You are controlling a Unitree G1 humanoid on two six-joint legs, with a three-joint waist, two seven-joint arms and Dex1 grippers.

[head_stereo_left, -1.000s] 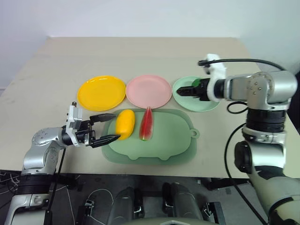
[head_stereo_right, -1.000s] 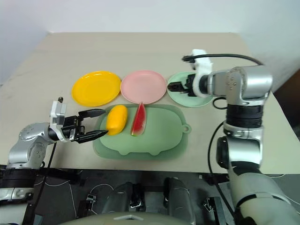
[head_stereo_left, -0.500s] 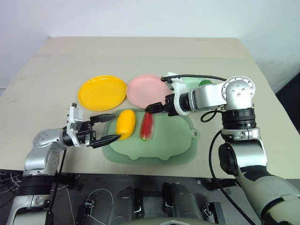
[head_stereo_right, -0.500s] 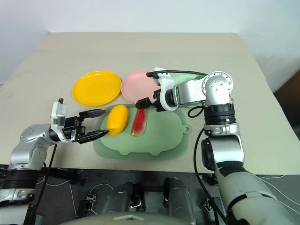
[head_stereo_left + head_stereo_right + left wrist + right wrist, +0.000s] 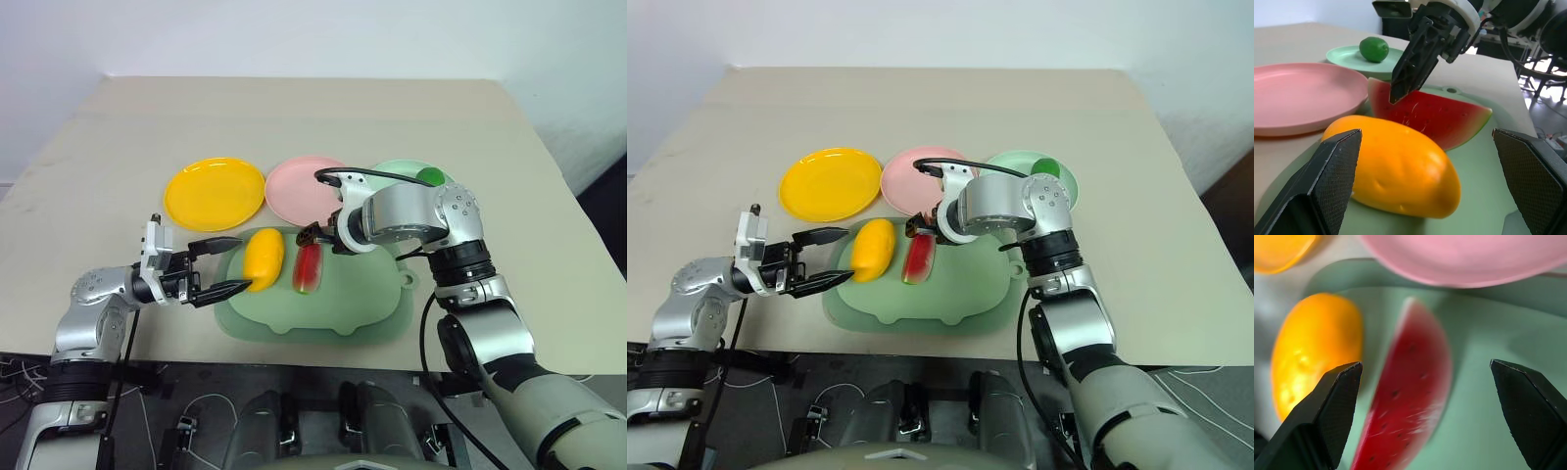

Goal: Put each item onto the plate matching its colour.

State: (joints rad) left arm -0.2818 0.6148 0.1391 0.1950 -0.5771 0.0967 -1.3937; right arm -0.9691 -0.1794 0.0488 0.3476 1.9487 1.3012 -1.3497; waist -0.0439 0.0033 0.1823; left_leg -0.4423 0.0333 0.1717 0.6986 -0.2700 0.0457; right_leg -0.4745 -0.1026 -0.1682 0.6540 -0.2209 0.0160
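Right claw (image 5: 312, 235) has swung from the green plate (image 5: 392, 174), leaving the lime (image 5: 427, 176) there; it now hangs spread over the watermelon (image 5: 308, 266). Left claw (image 5: 227, 265) spread beside the mango (image 5: 263, 258)

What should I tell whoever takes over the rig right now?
Left gripper: open, empty, beside the mango.
Right gripper: open, empty, above the watermelon.
Lime: on the green plate, done.
Mango and watermelon: both on the pig mat, side by side.
Yellow plate and pink plate: empty.
Left to do: watermelon onto the pink plate, mango onto the yellow.
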